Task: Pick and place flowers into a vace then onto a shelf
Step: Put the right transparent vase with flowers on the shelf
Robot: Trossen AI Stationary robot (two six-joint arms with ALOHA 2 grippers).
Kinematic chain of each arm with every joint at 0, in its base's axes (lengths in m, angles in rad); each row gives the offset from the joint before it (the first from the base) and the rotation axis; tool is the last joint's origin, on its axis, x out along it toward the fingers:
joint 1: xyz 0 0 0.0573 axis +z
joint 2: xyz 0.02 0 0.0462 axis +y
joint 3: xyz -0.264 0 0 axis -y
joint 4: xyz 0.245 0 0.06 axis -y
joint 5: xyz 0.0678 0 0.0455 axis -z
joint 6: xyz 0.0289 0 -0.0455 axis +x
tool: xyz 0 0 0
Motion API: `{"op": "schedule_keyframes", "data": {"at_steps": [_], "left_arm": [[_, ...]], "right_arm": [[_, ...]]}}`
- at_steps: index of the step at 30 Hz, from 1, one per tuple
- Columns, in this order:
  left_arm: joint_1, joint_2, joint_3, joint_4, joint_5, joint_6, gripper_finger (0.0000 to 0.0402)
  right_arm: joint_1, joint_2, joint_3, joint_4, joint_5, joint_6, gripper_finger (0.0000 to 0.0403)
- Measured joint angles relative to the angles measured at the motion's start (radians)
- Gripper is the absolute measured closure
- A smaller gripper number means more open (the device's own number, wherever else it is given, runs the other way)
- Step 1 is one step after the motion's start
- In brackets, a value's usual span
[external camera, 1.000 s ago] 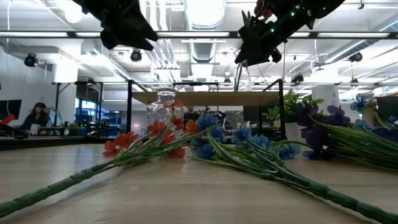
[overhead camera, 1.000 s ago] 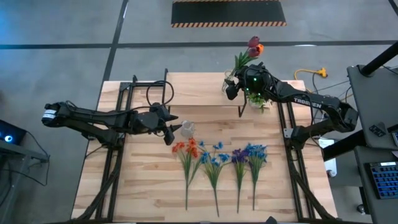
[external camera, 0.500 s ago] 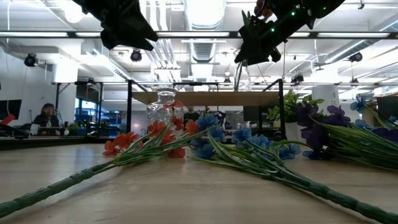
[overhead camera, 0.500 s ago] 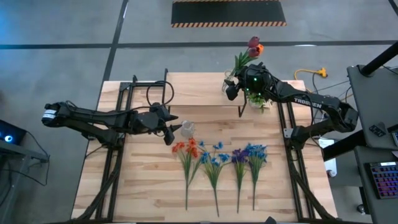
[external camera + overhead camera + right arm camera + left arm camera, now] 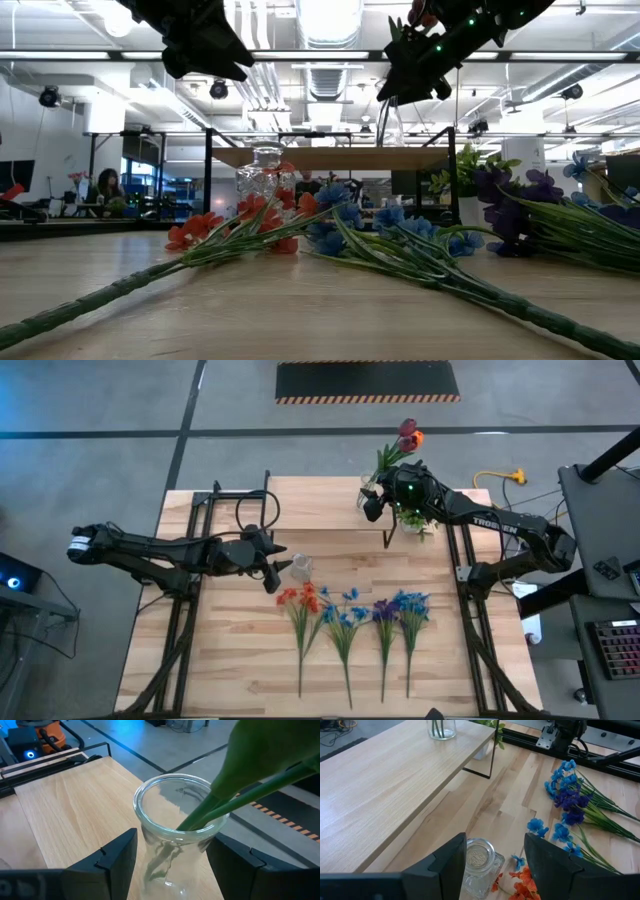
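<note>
1. Right end effector (image 5: 372, 503), upper right of the high view: fingers apart, flanking a glass vase (image 5: 177, 830) with tulip stems on the shelf (image 5: 330, 510); no squeeze is seen.
2. Left end effector (image 5: 278, 572), fingers apart, is held just beside an empty jar (image 5: 479, 867).
3. Flowers (image 5: 350, 615) lie on the bench (image 5: 240, 660).
4. Judged step: the filled vase has been shelved; next, the empty jar must be grasped squarely.

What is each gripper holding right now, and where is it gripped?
Nothing is visibly gripped. The right gripper stands open around the glass vase with flower stems on the shelf; the left gripper is open above the empty jar.
</note>
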Motion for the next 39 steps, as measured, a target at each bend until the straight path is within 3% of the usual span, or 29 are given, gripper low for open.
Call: {"op": "schedule_keyframes", "data": {"at_steps": [39], "left_arm": [[0.0, 0.0, 0.0, 0.0, 0.0, 0.0, 0.0218]], "right_arm": [[0.0, -0.012, -0.006, -0.053, -0.023, 0.019, 0.0183]]}}
